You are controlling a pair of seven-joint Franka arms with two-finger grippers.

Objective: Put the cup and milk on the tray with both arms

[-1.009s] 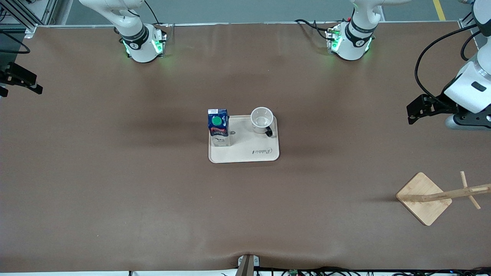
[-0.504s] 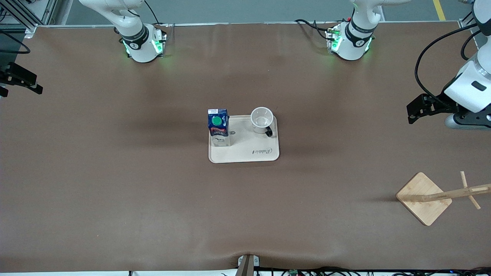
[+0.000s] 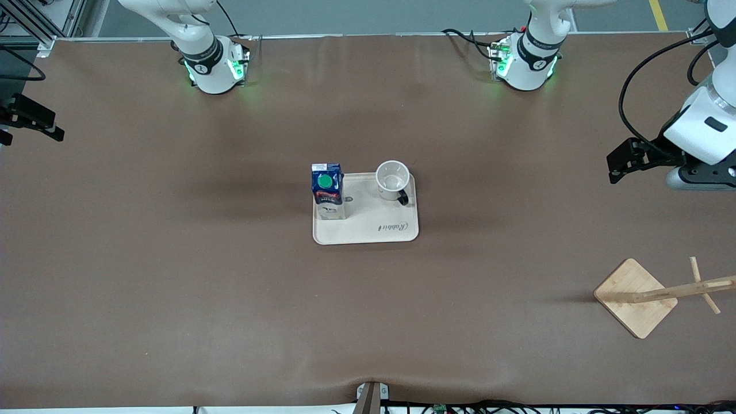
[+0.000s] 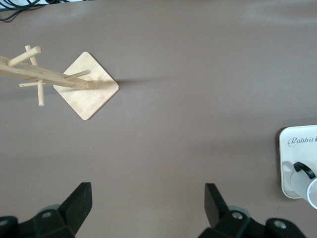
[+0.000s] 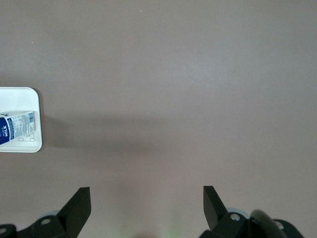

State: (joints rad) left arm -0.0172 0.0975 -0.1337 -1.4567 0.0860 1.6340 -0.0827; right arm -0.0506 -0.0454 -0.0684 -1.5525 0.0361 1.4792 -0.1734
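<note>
Both the milk carton [image 3: 327,191] and the smiley cup [image 3: 393,181] stand upright on the beige tray [image 3: 368,228] at mid-table, carton toward the right arm's end, cup toward the left arm's. Left gripper [image 4: 147,208] and right gripper [image 5: 146,208] hang empty, jaws spread wide, over bare table, well apart from the tray. The placing looks done.

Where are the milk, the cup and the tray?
milk [image 3: 326,182], front view, green cap.
cup [image 3: 393,175], front view, white inside.
tray [image 3: 368,233], front view, bare rim nearest the camera.
</note>
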